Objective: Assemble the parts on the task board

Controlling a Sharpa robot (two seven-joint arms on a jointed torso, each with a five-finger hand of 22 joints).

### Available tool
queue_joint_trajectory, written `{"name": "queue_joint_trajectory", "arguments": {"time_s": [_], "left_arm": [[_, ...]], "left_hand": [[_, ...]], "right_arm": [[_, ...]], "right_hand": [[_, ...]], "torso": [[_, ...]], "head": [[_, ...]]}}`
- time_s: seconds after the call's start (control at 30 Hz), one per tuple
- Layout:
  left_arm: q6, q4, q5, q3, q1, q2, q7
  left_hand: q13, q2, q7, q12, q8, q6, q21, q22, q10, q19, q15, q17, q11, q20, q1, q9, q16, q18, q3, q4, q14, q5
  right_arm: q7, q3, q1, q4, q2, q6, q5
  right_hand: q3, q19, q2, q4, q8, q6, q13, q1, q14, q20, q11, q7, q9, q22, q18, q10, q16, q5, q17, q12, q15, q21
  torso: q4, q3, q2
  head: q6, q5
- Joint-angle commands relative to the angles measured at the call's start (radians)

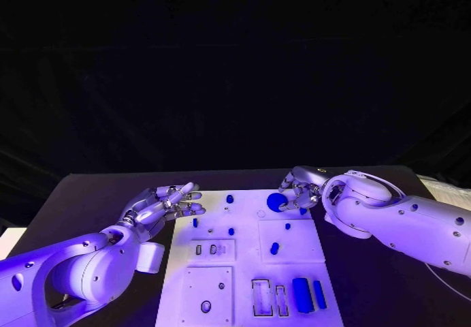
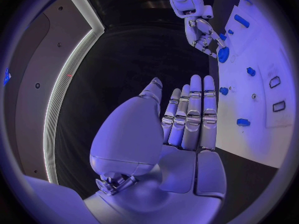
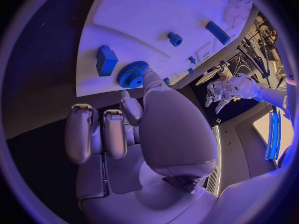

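Note:
The white task board (image 1: 250, 272) lies in the middle of the black table. My right hand (image 1: 297, 189) hangs over the board's far right part and pinches a round blue gear (image 1: 277, 201) between thumb and finger. The right wrist view shows the gear (image 3: 132, 73) at my fingertips, just above the board (image 3: 156, 15), beside a blue block (image 3: 106, 59). My left hand (image 1: 165, 206) hovers at the board's far left corner, fingers straight and apart, holding nothing. The left wrist view shows that hand (image 2: 190, 119) and, across the board (image 2: 264, 89), the right hand (image 2: 201, 31) with the gear (image 2: 223, 54).
Small blue parts stand on the board: a peg (image 1: 230, 199) at the far edge, another peg (image 1: 195, 222) near my left fingers, and one (image 1: 275, 248) mid-board. Two long blue bars (image 1: 302, 295) lie at the near right. Slots (image 1: 198, 250) sit at left centre.

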Motion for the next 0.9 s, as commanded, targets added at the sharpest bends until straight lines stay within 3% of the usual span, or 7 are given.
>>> {"name": "queue_joint_trajectory", "arguments": {"time_s": [0.03, 0.47, 0.7, 0.83, 0.9], "left_arm": [[0.022, 0.000, 0.002, 0.001, 0.001, 0.002, 0.005], [0.024, -0.002, 0.002, 0.001, 0.001, 0.003, 0.002], [0.025, -0.002, 0.002, 0.001, 0.001, 0.002, 0.000], [0.026, -0.002, 0.002, 0.001, 0.001, 0.002, -0.001], [0.026, -0.002, 0.002, 0.001, 0.001, 0.002, -0.002]], "left_hand": [[-0.001, 0.006, 0.004, -0.006, -0.005, -0.005, -0.007, -0.001, -0.007, -0.003, 0.006, 0.001, 0.002, 0.006, 0.002, -0.001, -0.003, 0.012, 0.001, -0.006, -0.004, -0.004], [-0.001, 0.006, 0.004, -0.006, -0.005, -0.005, -0.007, -0.001, -0.007, -0.003, 0.006, 0.001, 0.002, 0.006, 0.002, -0.001, -0.003, 0.012, 0.001, -0.006, -0.004, -0.004], [-0.001, 0.006, 0.004, -0.006, -0.005, -0.005, -0.007, -0.001, -0.007, -0.003, 0.006, 0.001, 0.002, 0.006, 0.002, -0.001, -0.003, 0.012, 0.001, -0.006, -0.004, -0.004], [-0.001, 0.006, 0.004, -0.006, -0.005, -0.005, -0.007, -0.001, -0.007, -0.003, 0.006, 0.001, 0.002, 0.006, 0.002, -0.001, -0.003, 0.012, 0.001, -0.006, -0.004, -0.004], [-0.001, 0.006, 0.004, -0.006, -0.005, -0.005, -0.007, -0.001, -0.007, -0.003, 0.006, 0.001, 0.002, 0.006, 0.002, -0.001, -0.003, 0.012, 0.001, -0.006, -0.004, -0.004]], "right_arm": [[-0.001, 0.000, -0.002, -0.006, 0.006, 0.023, -0.015], [0.009, 0.000, -0.005, -0.009, 0.021, 0.000, -0.019], [0.008, 0.000, -0.005, -0.010, 0.021, 0.000, -0.028], [0.005, 0.000, -0.006, -0.009, 0.021, 0.005, -0.044], [0.004, 0.000, -0.006, -0.008, 0.021, 0.007, -0.051]], "right_hand": [[0.004, 0.002, 0.013, -0.004, 0.005, 0.008, 0.029, 0.004, 0.078, 0.003, -0.001, 0.000, 0.000, 0.003, -0.013, 0.013, 0.006, 0.004, 0.125, 0.033, 0.006, 0.004], [0.008, 0.011, 0.032, -0.007, 0.013, 0.021, 0.122, -0.001, 0.084, 0.005, 0.000, 0.000, 0.000, 0.035, -0.019, 0.037, 0.026, 0.024, 0.155, 0.125, 0.007, 0.022], [0.020, 0.018, 0.056, -0.023, 0.026, 0.048, 0.190, 0.013, 0.085, 0.004, -0.003, -0.003, 0.002, 0.057, -0.022, 0.063, 0.032, 0.025, 0.164, 0.197, 0.005, 0.034], [0.056, 0.023, 0.077, -0.049, 0.033, 0.068, 0.217, 0.048, 0.086, 0.001, -0.007, -0.007, 0.003, 0.071, -0.025, 0.072, 0.036, -0.036, 0.171, 0.226, 0.002, 0.042], [0.073, 0.025, 0.080, -0.058, 0.036, 0.077, 0.223, 0.059, 0.087, 0.000, -0.008, -0.009, 0.003, 0.077, -0.026, 0.074, 0.039, -0.044, 0.175, 0.231, 0.001, 0.045]], "torso": [[0.0014, -0.0006, 0.000], [0.0025, -0.0015, 0.000], [0.0018, -0.0013, 0.000], [0.0020, -0.0012, 0.000], [0.0025, -0.0012, 0.001]], "head": [[-0.001, -0.002], [-0.004, -0.001], [-0.006, 0.000], [-0.006, 0.000], [-0.007, -0.001]]}}
